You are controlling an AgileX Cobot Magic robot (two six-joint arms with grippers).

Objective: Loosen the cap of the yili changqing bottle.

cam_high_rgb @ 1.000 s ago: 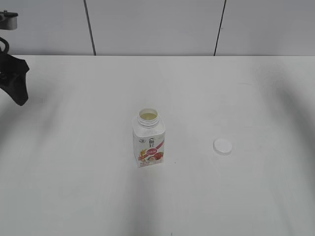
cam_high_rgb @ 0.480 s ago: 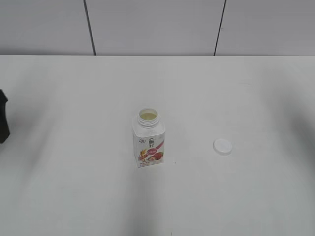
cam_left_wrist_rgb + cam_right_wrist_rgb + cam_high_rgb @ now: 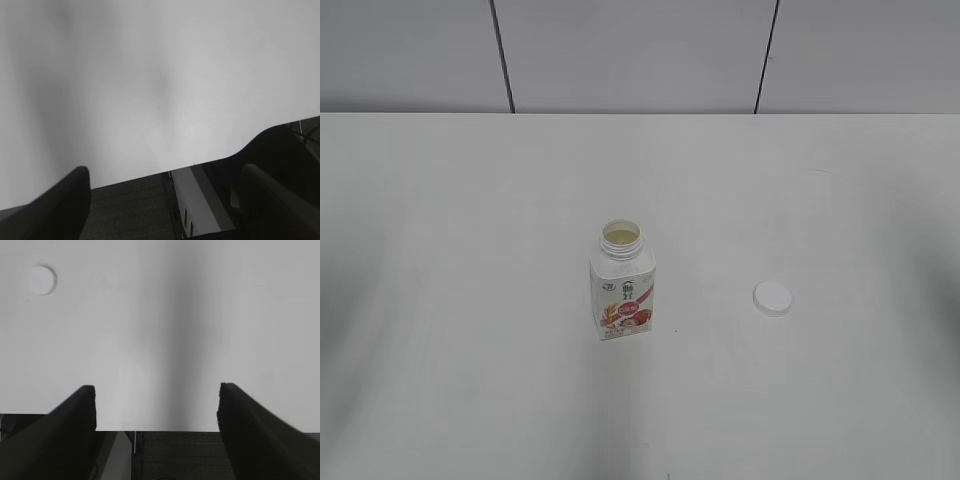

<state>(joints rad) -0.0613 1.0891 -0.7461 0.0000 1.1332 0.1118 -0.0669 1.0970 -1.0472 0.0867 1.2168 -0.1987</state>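
The yili changqing bottle (image 3: 622, 283) stands upright in the middle of the white table, its threaded neck open with no cap on it. The white cap (image 3: 772, 298) lies flat on the table to the bottle's right; it also shows in the right wrist view (image 3: 42, 280) at the upper left. My left gripper (image 3: 162, 197) is open and empty over the table's edge. My right gripper (image 3: 156, 407) is open and empty above the table's front edge. Neither gripper shows in the exterior view.
The white table (image 3: 470, 200) runs back to a grey panelled wall (image 3: 640, 50). Below the table's edge, the wrist views show dark floor (image 3: 185, 455) and a pale cabinet side (image 3: 200, 200).
The left arm, seen at the exterior view's left edge earlier, has pulled out of that view. The bottle and the cap have not moved.
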